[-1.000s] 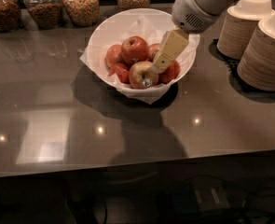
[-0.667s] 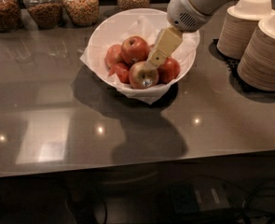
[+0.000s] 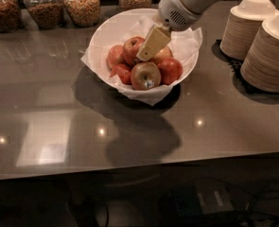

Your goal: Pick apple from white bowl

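Observation:
The white bowl, lined with crinkled white paper, stands at the back middle of the dark counter and holds several apples. The deep-red apple with a stem dimple lies at the top of the pile, left of centre. A paler yellow-red apple with a small sticker lies at the front. My gripper reaches down into the bowl from the upper right. Its beige tip sits just to the right of the deep-red apple, over the middle of the pile.
Several glass jars of nuts and grains line the back edge. Two stacks of beige paper bowls stand on a black mat at the right. The counter's front edge runs across the lower part of the view.
My gripper has moved up and to the left, from beside the front sticker apple to the middle of the pile next to the deep-red apple. The apples have not moved.

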`<state>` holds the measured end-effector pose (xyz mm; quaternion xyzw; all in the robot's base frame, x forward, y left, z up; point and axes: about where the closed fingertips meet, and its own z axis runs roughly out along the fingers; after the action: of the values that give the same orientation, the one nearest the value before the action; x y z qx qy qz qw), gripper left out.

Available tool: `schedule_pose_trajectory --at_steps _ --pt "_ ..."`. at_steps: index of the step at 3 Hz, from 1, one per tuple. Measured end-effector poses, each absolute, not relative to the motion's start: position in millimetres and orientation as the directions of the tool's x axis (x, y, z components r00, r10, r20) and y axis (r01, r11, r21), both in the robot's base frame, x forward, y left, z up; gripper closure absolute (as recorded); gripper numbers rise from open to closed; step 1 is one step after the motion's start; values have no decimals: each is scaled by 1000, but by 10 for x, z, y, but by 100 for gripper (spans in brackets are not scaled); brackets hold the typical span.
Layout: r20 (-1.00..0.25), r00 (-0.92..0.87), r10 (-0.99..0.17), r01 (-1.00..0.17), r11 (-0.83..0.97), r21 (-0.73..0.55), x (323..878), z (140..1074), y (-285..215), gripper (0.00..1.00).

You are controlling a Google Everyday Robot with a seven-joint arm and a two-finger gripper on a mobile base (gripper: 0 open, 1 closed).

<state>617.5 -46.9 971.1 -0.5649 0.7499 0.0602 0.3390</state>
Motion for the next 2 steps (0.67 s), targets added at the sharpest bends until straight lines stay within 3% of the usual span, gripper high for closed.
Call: schedule_pose_trajectory --at_steps 1,2 --pt "-585 -119 -803 -901 334 -275 6159 9671 -328 32" --pt "-590 -118 -799 -913 320 -252 6163 9604 -227 31"
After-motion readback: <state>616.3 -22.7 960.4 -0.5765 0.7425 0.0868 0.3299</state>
